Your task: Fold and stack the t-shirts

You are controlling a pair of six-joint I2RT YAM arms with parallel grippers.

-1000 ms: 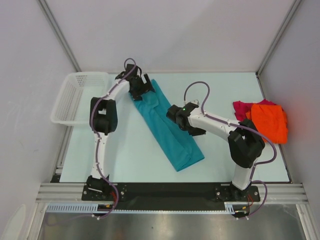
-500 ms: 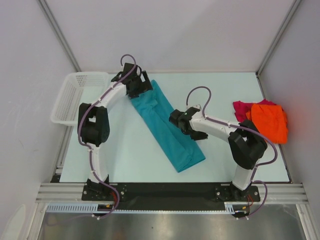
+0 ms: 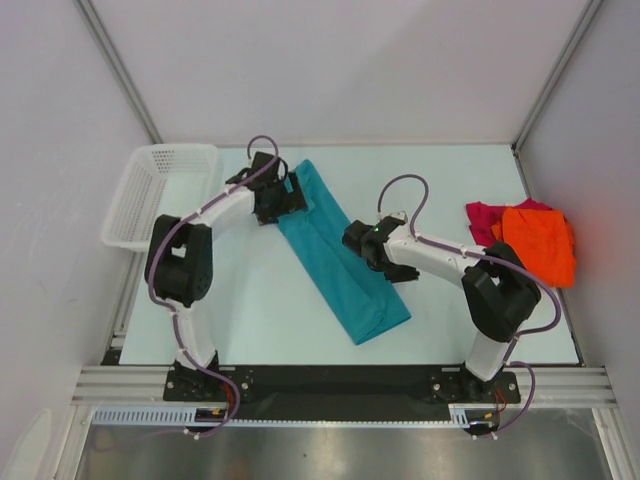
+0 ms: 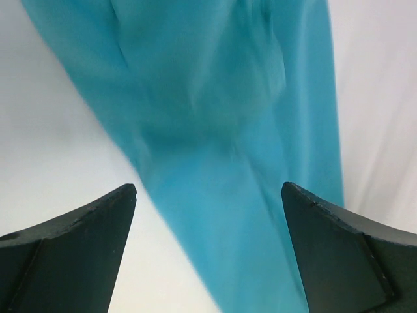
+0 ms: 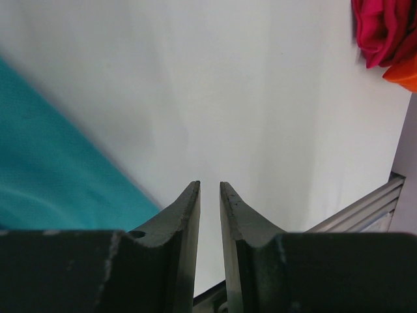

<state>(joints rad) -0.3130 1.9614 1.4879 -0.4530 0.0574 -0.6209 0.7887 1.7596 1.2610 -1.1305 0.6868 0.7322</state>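
1. Here, the teal t-shirt [image 3: 340,262] lies as a long diagonal strip in the middle of the counter [image 3: 250,300].
2. The left end effector [image 3: 288,192], fingers wide apart, is over the strip's far end.
3. The right end effector [image 3: 400,270], fingers nearly together on nothing, is beside its right edge.
4. The orange t-shirt [image 3: 540,245] overlaps the magenta t-shirt [image 3: 482,215] at the far right.

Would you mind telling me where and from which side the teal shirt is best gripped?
Probably its far narrow end, pinched from above. The teal shirt lies flat as a long diagonal strip, and the left gripper hangs over that end with jaws open across the cloth, well placed to fold it toward the near end.
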